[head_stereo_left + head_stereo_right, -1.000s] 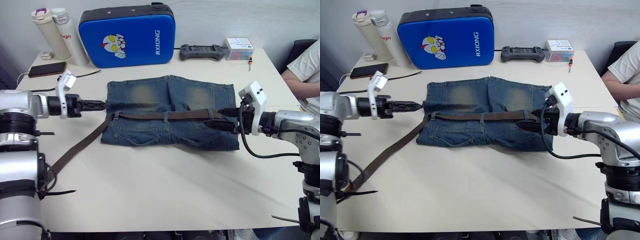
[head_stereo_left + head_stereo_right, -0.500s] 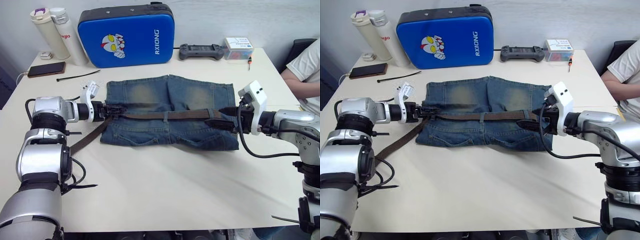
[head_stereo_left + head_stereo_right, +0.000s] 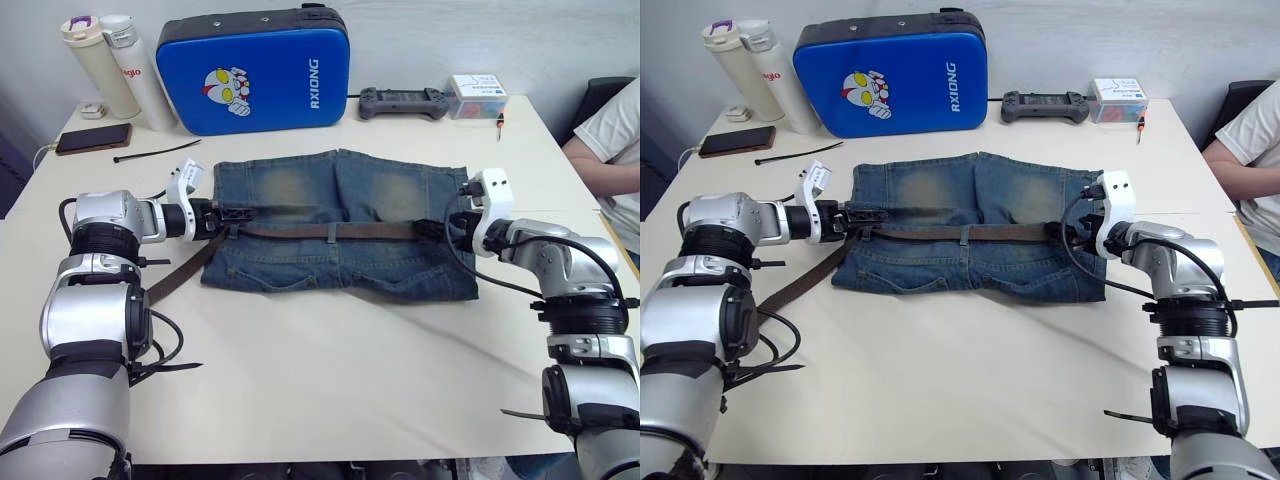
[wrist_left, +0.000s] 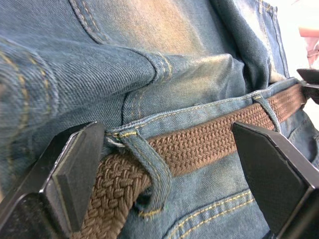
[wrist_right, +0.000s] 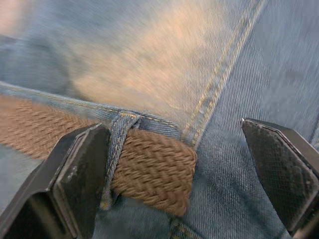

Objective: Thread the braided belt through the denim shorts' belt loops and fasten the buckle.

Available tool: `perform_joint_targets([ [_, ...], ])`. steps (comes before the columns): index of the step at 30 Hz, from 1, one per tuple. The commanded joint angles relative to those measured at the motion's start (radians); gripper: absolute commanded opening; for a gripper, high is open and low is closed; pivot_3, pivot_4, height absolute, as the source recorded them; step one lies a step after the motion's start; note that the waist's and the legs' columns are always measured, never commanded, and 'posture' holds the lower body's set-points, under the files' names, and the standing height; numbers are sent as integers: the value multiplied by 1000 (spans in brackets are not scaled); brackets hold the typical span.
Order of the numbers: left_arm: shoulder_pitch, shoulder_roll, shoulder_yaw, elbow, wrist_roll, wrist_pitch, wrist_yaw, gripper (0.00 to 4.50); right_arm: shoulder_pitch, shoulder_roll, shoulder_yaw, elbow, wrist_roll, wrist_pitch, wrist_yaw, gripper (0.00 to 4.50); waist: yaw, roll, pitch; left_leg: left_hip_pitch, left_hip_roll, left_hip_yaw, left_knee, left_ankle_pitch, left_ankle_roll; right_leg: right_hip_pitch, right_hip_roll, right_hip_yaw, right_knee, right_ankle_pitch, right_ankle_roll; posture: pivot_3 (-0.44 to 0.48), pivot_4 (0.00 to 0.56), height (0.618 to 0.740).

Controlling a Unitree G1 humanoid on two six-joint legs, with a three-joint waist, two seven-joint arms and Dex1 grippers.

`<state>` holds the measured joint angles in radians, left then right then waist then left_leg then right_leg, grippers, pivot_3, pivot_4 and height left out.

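- Here, in the left eye view, you see one pair of denim shorts (image 3: pixel 340 225) lying flat mid-table, with one braided belt (image 3: pixel 330 231) running along the waistband. Its free tail (image 3: pixel 175 280) trails off toward the table's left edge. The left gripper (image 3: pixel 228 212) sits at the shorts' left waistband end, the right gripper (image 3: pixel 447 228) at the right end.
- Behind the shorts you can count one blue case (image 3: pixel 252 70) lettered "RXIONG", two bottles (image 3: pixel 118 68), one phone (image 3: pixel 94 138), one game controller (image 3: pixel 404 102) and one small box (image 3: pixel 477 96).
- The left wrist view adds close detail: both fingers (image 4: pixel 75 174) are spread wide, gripping nothing, on either side of the belt where it passes under two belt loops (image 4: pixel 152 172).
- The right wrist view shows that gripper's fingers (image 5: pixel 82 177) likewise parted and empty, flanking the belt's end beside one loop (image 5: pixel 117 149).
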<state>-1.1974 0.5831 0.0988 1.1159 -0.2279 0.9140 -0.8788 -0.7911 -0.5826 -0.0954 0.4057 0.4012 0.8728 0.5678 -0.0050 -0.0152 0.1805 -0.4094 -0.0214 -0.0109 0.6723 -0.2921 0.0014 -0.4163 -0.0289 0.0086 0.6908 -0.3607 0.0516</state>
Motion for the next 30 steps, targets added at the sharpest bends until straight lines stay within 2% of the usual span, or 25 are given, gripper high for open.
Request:
perform_joint_targets([
  [1, 30, -23, -12, -17, 10, 5, -15, 4500, -22, -2, 8, 30, 2, -8, 73, 3994, 0, 0, 0, 0, 0, 0, 0, 0, 0, 0, 0, 0, 0, 0, 0, 0, 150, 740],
  [2, 41, -27, -22, -24, 15, 7, -25, 4500, -13, -8, 24, 16, 6, -2, 110, 3744, 0, 0, 0, 0, 0, 0, 0, 0, 0, 0, 0, 0, 0, 0, 0, 0, 150, 740],
  [3, 47, -29, -29, -28, 18, 9, -31, 4500, -8, -12, 36, 6, 6, 1, 136, 3186, 0, 0, 0, 0, 0, 0, 0, 0, 0, 0, 0, 0, 0, 0, 0, 0, 150, 740],
  [5, 71, -30, -59, -48, 32, 8, -69, 3947, 13, -32, 68, -29, 6, 6, 204, 2305, 1, 0, 0, 1, 0, 0, 1, 0, 0, 1, 0, 0, 1, 0, 0, 0, 150, 740],
  [6, 80, -28, -70, -55, 38, 4, -80, 3606, 21, -39, 79, -42, 5, 7, 227, 1755, 1, 0, 0, 1, 0, 0, 1, 0, 0, 1, 0, 0, 1, 0, 0, 0, 150, 740],
  [7, 85, -27, -80, -61, 43, 1, -95, 3282, 27, -44, 84, -50, 4, 3, 244, 1410, 1, 0, -1, 1, 0, 0, 1, -1, 0, 1, 0, 0, 1, 0, 0, 0, 150, 740],
  [9, 94, -21, -101, -72, 58, -14, -117, 2348, 32, -50, 87, -59, 3, -6, 271, 395, 0, 0, -1, 2, 0, 0, 1, -1, 0, 2, 0, 0, 1, 0, 0, 0, 150, 740],
  [10, 96, -21, -105, -77, 61, -27, -127, 1872, 34, -56, 91, -63, -5, -24, 283, 231, 0, 0, -1, 2, 0, 0, 1, -1, 0, 2, 0, 0, 1, 0, 0, 0, 150, 740],
  [12, 92, -18, -100, -84, 66, -66, -125, 1320, 31, -69, 86, -64, -20, -61, 298, 227, 0, 0, -1, 2, 0, 0, 1, -1, 0, 2, 0, 0, 1, 0, 0, 0, 150, 740],
  [13, 89, -16, -97, -85, 68, -82, -121, 762, 33, -77, 84, -67, -27, -76, 306, 227, 0, 0, -1, 2, 0, 0, 2, -1, 0, 2, 0, 0, 1, 0, 0, 0, 150, 740],
  [15, 79, -9, -86, -89, 65, -100, -126, 0, 35, -92, 80, -83, -35, -105, 320, 227, 1, 0, -1, 2, 0, 0, 2, -1, 0, 2, 0, 0, 1, 0, 0, 0, 150, 740],
  [20, 72, 24, -81, -141, 58, -112, -174, 0, 66, -117, 57, -158, -54, -221, 337, 227, 1, 0, -1, 1, 0, 0, 2, -1, 0, 2, 0, 0, 1, 0, 0, 0, 150, 740],
  [25, 119, 67, -81, -288, 27, -57, -240, 0, 157, -121, 5, -372, -46, -326, 300, 226, -2, 0, -1, 0, 0, 0, 3, -1, 0, 0, 1, 0, 1, 0, 0, 0, 150, 740],
  [30, 164, 65, -67, -378, 1, -6, -224, 0, 251, -128, 62, -483, -128, -334, 235, 226, 1, 0, -1, 0, 1, 0, 3, -1, 0, 1, 1, 0, 1, 0, 0, 0, 150, 740],
])
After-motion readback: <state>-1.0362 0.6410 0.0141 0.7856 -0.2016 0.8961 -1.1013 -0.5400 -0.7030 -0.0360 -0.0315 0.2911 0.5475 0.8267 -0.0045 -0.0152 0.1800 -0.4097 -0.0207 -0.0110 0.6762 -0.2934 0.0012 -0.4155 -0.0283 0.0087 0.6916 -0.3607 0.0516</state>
